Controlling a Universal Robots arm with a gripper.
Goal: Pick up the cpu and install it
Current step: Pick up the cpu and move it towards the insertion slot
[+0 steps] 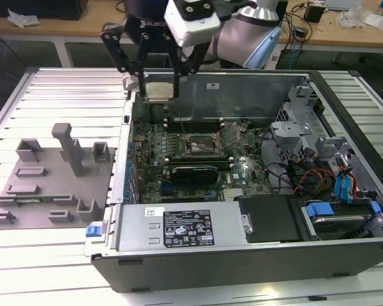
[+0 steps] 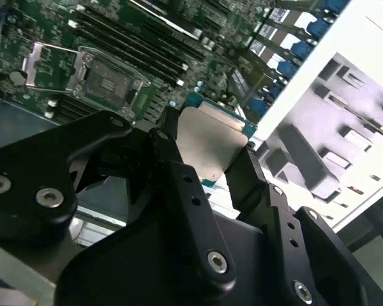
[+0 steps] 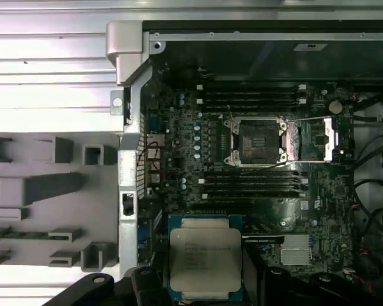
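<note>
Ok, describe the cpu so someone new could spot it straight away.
Find the open grey metal computer case; over one corner hangs the black gripper. Clamped in it is the cpu, a thin square chip with a pale silver top, unlike the dark metal-framed socket below.

Pt of cpu [image 2: 212,141] hidden behind tool [image 2: 209,146] — arm [image 1: 249,35] cut off, exterior view.
</note>
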